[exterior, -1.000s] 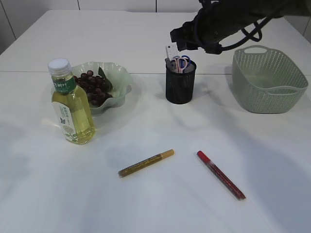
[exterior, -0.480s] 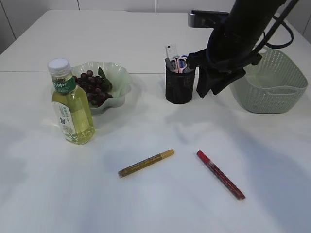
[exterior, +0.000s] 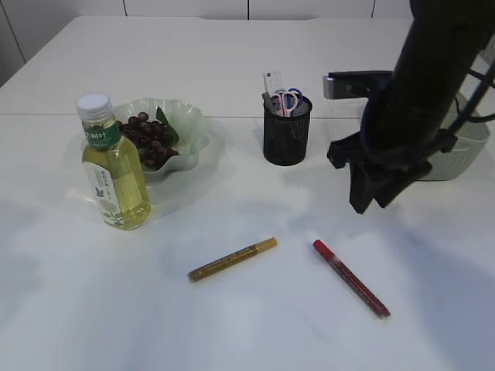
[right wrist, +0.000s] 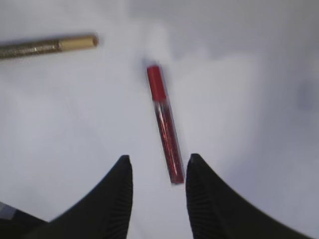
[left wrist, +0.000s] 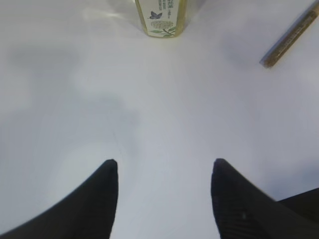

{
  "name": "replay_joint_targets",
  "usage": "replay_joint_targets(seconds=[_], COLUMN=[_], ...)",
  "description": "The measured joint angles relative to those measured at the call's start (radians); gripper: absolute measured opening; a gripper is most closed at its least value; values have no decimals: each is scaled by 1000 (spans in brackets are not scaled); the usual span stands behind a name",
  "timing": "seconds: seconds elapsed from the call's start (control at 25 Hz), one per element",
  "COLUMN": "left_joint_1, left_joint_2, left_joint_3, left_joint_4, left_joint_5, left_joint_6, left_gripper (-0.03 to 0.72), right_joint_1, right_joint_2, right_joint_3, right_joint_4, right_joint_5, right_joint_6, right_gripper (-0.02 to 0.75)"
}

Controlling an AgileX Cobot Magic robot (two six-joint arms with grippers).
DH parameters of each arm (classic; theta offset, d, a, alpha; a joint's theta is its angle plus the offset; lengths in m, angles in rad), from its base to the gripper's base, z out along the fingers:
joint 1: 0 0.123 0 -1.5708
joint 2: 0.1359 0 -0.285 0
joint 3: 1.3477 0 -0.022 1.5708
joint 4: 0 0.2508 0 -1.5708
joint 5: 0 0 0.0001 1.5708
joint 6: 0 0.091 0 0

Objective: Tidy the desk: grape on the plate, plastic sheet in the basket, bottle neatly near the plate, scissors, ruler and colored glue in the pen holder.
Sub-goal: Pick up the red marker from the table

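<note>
Basket point(exterior: 472, 154) mostly hidden behind right arm point(exterior: 421, 100); red glue point(right wrist: 164, 122) blurred

The bottle point(exterior: 114, 165) stands at the left, just in front of the plate point(exterior: 193, 124), and the grapes point(exterior: 145, 137) lie on the plate. The pen holder point(exterior: 286, 132) stands in the middle at the back, with the scissors point(exterior: 290, 98) and ruler point(exterior: 273, 82) in it. The basket point(exterior: 469, 147) is at the far right (mostly hidden behind the arm point(exterior: 421, 100)). Two glue pens point(exterior: 232, 260) point(exterior: 351, 277) lie near the front, one left of the other, well apart.
</note>
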Motion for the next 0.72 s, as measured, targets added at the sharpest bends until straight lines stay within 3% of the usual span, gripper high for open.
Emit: replay_joint_targets(seconds=[0.24,0.56,0.72], left_joint_1=[0,0,0], left_joint_2=[0,0,0], left_joint_3=[0,0,0], left_joint_4=[0,0,0], left_joint_5=[0,0,4], left_joint_6=[0,0,0], left_gripper=[434,434,434], right_joint_1=[40,165,176], right_joint_2=[-43,43,112], right_joint_3=[102,104,104], right_joint_4=[-51,-102,-152], right_joint_5=[0,-25,-73], right_joint_6=[-33,-38,14], right_gripper=[302,302,302])
